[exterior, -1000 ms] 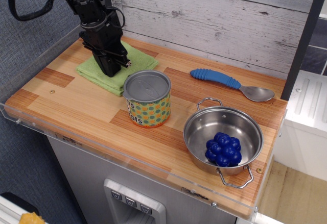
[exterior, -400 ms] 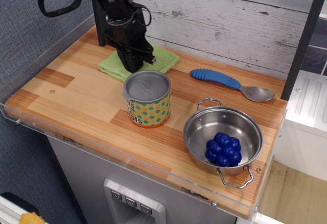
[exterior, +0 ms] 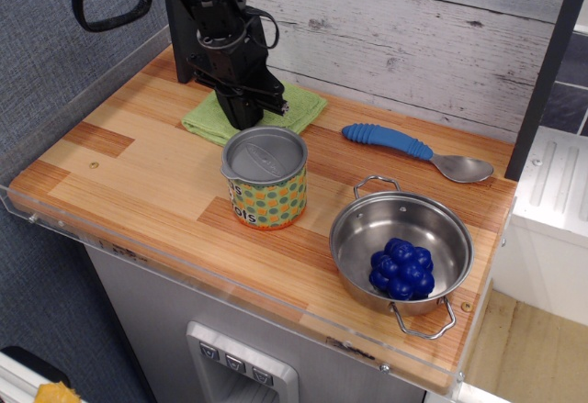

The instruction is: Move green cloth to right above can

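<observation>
Table point(exterior: 138, 192): a wooden top with pale and brown stripes is seen, and all the things are carried on it.
Green cloth point(exterior: 213, 118): it is laid flat at the back of the table, at about 11 o'clock from the can. Its near edge is just beside the can's back rim. Whether the two touch cannot be told.
Tool point(exterior: 253, 114): the black tool is pressed down on the middle of the green cloth. Its tips are hidden by its own dark body, so it cannot be told if the cloth is pinched or let go.
Can point(exterior: 265, 178): it is stood upright near the middle of the table, with its grey lid on top. It is seen at 6 o'clock from the tool.
Spoon point(exterior: 418, 151): a blue handle and a grey bowl are seen at 2 o'clock from the can, well apart from the cloth.
Pot point(exterior: 401, 251): a shiny steel pot is seen at 4 o'clock from the can, with a blue bumpy toy point(exterior: 400, 268) inside.
Done: the cloth seems to be nearly in its place behind the can.
Left: a small push toward 3 o'clock may be needed so the cloth is set squarely behind the can. Then the tool must be lifted away.
</observation>
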You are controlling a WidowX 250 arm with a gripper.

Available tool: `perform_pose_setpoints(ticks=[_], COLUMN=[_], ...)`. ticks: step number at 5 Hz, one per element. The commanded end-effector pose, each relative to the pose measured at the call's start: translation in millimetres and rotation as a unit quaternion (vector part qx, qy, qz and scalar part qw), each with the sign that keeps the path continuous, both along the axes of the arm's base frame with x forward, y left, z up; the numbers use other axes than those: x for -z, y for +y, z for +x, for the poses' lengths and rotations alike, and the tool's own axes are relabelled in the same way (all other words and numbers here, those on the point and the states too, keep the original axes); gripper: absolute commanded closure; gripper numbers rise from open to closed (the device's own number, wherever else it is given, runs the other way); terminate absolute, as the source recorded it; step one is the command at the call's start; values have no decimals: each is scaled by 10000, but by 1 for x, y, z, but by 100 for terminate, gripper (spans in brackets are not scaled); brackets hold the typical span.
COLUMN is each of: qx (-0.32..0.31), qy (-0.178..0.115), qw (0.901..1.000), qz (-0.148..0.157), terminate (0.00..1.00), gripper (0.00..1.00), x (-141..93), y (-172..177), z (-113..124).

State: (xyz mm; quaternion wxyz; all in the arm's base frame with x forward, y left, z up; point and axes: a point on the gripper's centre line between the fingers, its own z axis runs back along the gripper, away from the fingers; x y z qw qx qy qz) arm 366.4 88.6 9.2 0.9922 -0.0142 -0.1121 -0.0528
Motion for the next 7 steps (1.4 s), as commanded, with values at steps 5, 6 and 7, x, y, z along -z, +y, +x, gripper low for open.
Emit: perform_pose_setpoints(ticks=[5, 6, 7], qx=[44, 39, -66], qy=[-776, -827, -698], qw=[9967, 9965, 9974], qz=[225, 144, 134], terminate=[0, 0, 0], gripper=[0, 0, 0], x=[-60, -71, -79], y=[4, 6, 6], z=[5, 4, -1])
